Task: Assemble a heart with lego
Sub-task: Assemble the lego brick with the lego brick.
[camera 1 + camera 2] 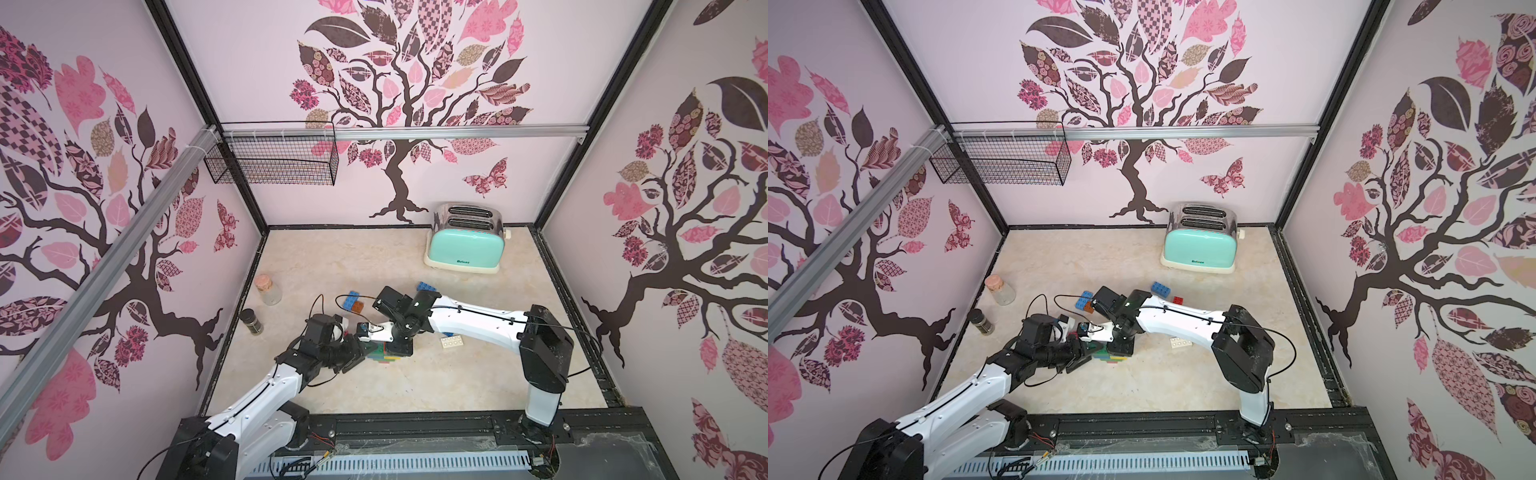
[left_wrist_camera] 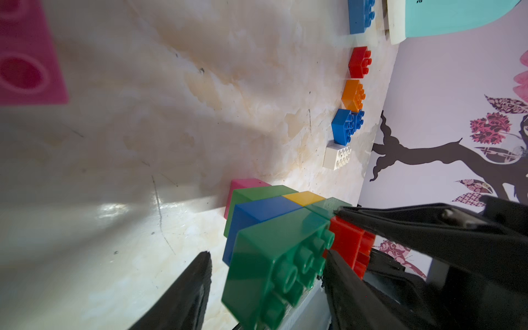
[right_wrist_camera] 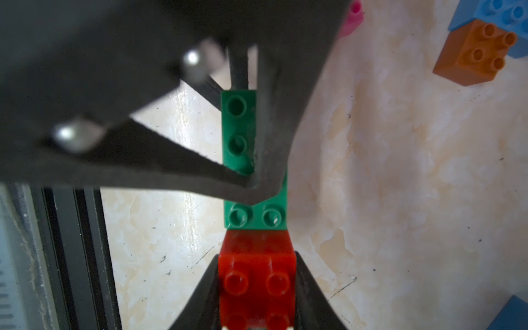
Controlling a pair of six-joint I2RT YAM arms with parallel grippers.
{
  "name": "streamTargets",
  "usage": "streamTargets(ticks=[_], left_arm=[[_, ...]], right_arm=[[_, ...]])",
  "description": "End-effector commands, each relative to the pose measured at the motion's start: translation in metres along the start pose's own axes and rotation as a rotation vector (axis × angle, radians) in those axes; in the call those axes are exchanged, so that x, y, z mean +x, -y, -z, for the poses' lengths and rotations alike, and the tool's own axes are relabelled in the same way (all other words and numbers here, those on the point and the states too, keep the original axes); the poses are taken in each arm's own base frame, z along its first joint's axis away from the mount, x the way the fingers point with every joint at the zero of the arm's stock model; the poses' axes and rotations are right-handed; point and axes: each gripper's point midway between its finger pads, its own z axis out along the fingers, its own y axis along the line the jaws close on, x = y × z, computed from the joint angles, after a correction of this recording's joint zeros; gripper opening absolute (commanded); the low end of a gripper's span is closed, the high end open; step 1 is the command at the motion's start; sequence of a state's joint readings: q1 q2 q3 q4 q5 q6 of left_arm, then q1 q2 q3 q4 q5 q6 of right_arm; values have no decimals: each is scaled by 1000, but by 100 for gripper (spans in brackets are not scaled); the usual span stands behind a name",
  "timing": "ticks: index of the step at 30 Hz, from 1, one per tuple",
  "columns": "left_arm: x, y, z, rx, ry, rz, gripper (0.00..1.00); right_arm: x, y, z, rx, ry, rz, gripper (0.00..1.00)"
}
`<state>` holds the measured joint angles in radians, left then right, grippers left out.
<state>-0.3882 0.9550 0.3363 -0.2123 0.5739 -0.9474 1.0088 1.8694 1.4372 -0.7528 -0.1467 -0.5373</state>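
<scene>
Red brick (image 3: pixel 257 285) pinched tight in right gripper (image 3: pixel 257 257), end touching green brick (image 3: pixel 243 223).
Lego stack (image 1: pixel 384 357) at middle of table (image 1: pixel 353 257), green brick on top; left gripper (image 2: pixel 267 254) parted around it, one finger (image 2: pixel 194 291) clear of its side; orange brick (image 3: pixel 474 54) and white brick (image 1: pixel 453 341) loose nearby, toaster (image 1: pixel 465 247) by back wall.

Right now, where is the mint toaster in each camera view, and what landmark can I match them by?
Top view: toaster stands far right on the table.
Top view: same spot.
Left wrist: cropped at the picture edge, past a blue brick.
Right wrist: not in it.
Shared landmark: that blue brick nearest the toaster.
</scene>
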Motion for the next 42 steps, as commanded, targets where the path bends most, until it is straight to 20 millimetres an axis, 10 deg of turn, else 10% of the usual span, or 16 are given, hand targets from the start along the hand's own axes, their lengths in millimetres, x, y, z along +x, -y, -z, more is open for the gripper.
streamTargets(ticks=[1, 33, 42], left_arm=[[-4, -7, 6, -6, 29, 43, 66], [-45, -40, 61, -407, 232, 1, 66], [-72, -57, 45, -573, 168, -111, 64]], right_arm=[[63, -10, -46, -34, -247, -35, 32], [-42, -15, 66, -33, 200, 46, 60], [-59, -35, 122, -41, 416, 67, 62]])
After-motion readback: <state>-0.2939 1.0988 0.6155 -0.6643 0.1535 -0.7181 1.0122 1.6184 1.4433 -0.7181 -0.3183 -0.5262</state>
